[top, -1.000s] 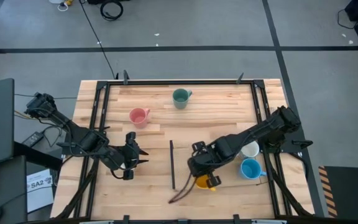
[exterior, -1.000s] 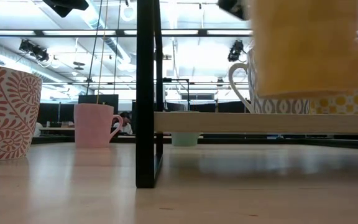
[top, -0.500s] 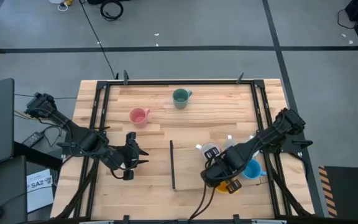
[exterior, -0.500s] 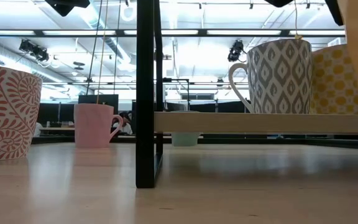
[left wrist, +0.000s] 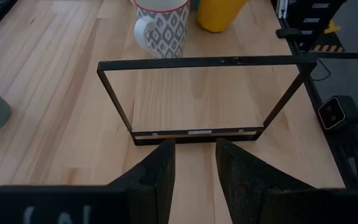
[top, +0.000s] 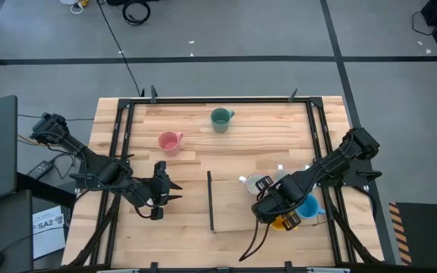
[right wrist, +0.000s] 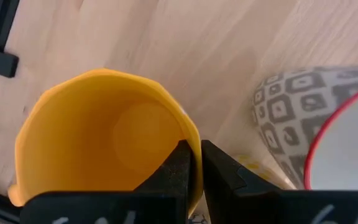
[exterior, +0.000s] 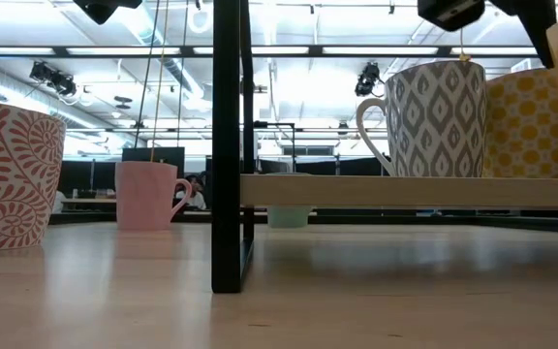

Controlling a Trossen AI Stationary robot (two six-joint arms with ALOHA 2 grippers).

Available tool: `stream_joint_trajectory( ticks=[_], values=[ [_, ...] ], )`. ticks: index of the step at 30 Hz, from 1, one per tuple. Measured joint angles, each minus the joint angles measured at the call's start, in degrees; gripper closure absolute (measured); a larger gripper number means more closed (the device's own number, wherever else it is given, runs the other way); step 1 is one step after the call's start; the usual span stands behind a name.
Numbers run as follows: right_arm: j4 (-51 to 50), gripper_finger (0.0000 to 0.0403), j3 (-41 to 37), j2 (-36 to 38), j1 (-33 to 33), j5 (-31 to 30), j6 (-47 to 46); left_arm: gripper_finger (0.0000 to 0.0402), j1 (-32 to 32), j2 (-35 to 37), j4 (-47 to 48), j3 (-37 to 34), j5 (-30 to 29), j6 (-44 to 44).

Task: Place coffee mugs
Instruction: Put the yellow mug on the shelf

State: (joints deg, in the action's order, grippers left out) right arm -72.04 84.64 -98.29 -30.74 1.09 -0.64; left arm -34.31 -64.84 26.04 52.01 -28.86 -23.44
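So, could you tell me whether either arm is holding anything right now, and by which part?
The right gripper holds the orange mug, jaws pinching its rim, one inside and one outside. The left gripper holds nothing.

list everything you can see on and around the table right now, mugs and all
pink mug: 1, pink, far left part of the table
green mug: 1, dark green, far middle of the table
grey-patterned mug: 1, white with grey diamond print and red rim, right half by the rack
orange mug: 1, orange-yellow, pinched by its rim, near right
blue mug: 1, blue, near right edge, partly under the arm
red-patterned mug: 1, white with red leaf print, close to the low camera
black frame rack: 1, black, table middle
table: 1, light wood
left gripper: open, idle, near left
right gripper: shut on the orange mug's rim
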Motion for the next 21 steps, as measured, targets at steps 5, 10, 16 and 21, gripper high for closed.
stream_joint_trajectory(
  ticks=[5, 10, 16, 21],
  values=[
    [3.67, 0.0370, -4.55, 3.53, 0.51, -0.09, -1.27, 0.0278, 0.01, 0.00, -0.11, 0.00, 0.00, 0.00],
    [6.61, 0.0369, -7.91, 5.92, 0.48, -0.58, -1.12, 0.0278, 0.01, 0.00, -0.41, 0.00, 0.00, 0.00],
    [6.31, 0.0367, -9.18, 6.37, 0.50, -2.41, -0.77, 0.0278, 0.01, 0.00, -1.62, 0.00, -0.01, 0.07],
    [6.41, 0.0362, -9.24, 6.31, 0.57, -3.68, 0.41, 0.0278, 0.01, 0.00, -1.84, 0.00, -0.02, 0.09]
  ],
)
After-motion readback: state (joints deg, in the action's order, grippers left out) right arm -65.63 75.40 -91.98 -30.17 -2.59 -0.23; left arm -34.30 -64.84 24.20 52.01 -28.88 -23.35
